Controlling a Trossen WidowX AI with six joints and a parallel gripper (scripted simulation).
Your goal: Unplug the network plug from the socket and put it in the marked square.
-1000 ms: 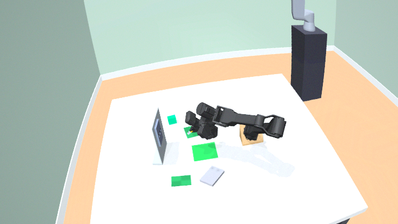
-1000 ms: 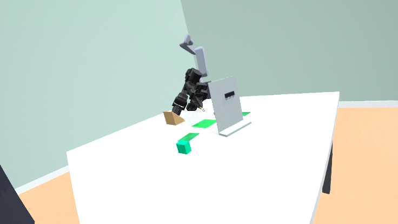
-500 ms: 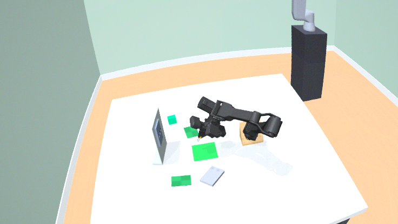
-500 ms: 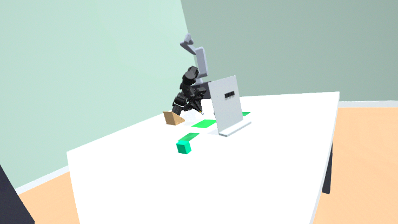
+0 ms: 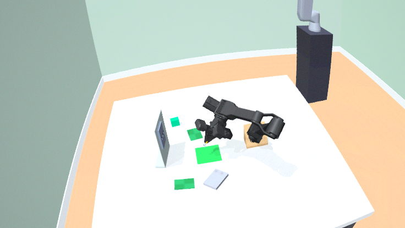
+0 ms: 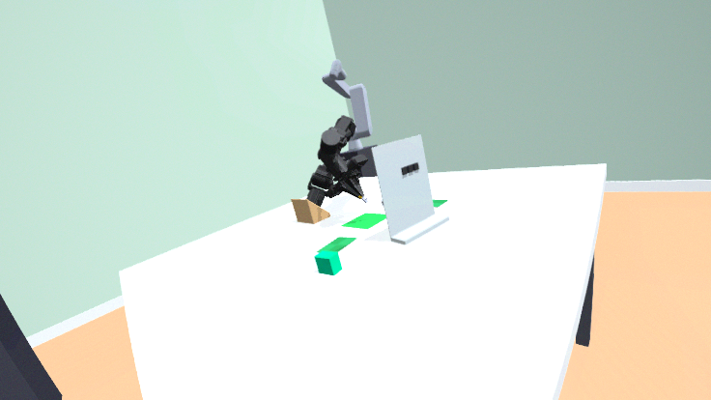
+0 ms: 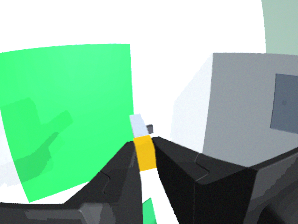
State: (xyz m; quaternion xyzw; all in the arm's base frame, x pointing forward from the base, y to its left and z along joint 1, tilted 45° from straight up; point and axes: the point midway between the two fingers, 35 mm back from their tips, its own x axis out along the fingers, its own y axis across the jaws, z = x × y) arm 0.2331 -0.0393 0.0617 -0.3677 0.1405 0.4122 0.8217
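My gripper (image 5: 207,141) (image 6: 360,196) (image 7: 143,147) is shut on the plug (image 5: 206,142) (image 6: 363,199) (image 7: 145,154), which has a yellow body, a pale front end and a small dark piece at its side. The plug is out of the panel, in the air, its pale end pointing away from the fingers and down. The bright green square (image 5: 201,159) (image 6: 366,222) (image 7: 90,70) lies flat on the table. In the wrist view the plug shows beside its edge, and the gripper's shadow falls on it. The upright grey panel (image 5: 165,153) (image 6: 408,198) (image 7: 232,105) stands apart from the gripper.
Two darker green patches (image 5: 195,134) (image 5: 184,184) lie on either side of the bright square. A teal cube (image 5: 175,121) (image 6: 327,263) stands near the panel. A pale grey slab (image 5: 215,179) lies on the table. The arm's base is by a tan block (image 5: 257,144) (image 6: 305,213).
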